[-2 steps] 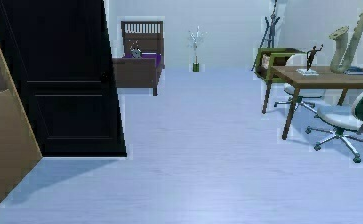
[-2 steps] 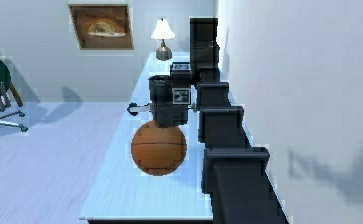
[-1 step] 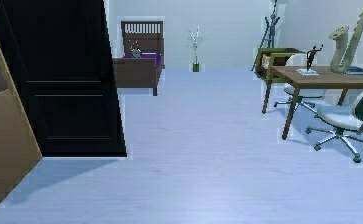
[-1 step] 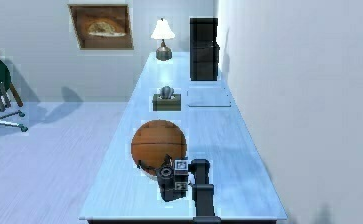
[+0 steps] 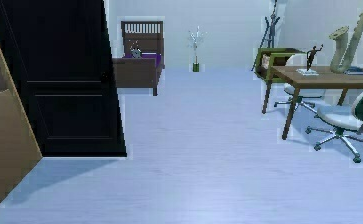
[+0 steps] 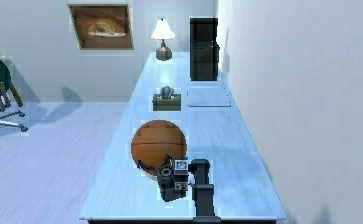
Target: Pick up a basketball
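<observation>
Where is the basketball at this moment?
In the arm side view's lower middle, the basketball lies on the long counter, close by the gripper.

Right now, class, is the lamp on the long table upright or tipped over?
Upright: the lamp stands on the table, its shade straight above its base.

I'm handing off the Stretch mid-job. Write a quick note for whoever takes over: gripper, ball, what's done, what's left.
Gripper: at the near side of the basketball; cannot tell whether it holds anything.
Basketball: orange, on the long pale table in the arm side view, toward its near end. A small boxy item and a lamp stand farther along.
Done: base is alongside the table, arm extended to the ball.
Left: the ball looks not yet lifted; raise it clear of the table.
</observation>
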Motion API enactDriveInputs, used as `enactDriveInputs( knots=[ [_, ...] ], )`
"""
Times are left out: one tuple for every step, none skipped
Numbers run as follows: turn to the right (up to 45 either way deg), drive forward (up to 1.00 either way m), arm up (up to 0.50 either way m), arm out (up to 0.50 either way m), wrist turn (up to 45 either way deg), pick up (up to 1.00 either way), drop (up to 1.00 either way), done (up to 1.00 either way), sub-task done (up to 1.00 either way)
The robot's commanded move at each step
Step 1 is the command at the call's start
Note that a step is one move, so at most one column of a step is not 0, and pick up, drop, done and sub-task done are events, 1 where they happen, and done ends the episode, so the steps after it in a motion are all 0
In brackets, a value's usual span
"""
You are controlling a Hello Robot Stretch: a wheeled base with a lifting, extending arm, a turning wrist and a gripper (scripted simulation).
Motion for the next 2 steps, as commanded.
enactDriveInputs(
  knots=[
    [0.0,0.0,0.1,0.0,0.0,0.0,0.0,0.0,0.0],
    [0.0,0.0,0.0,0.0,0.0,0.0,0.0,1.0,0.0]
  ],
)
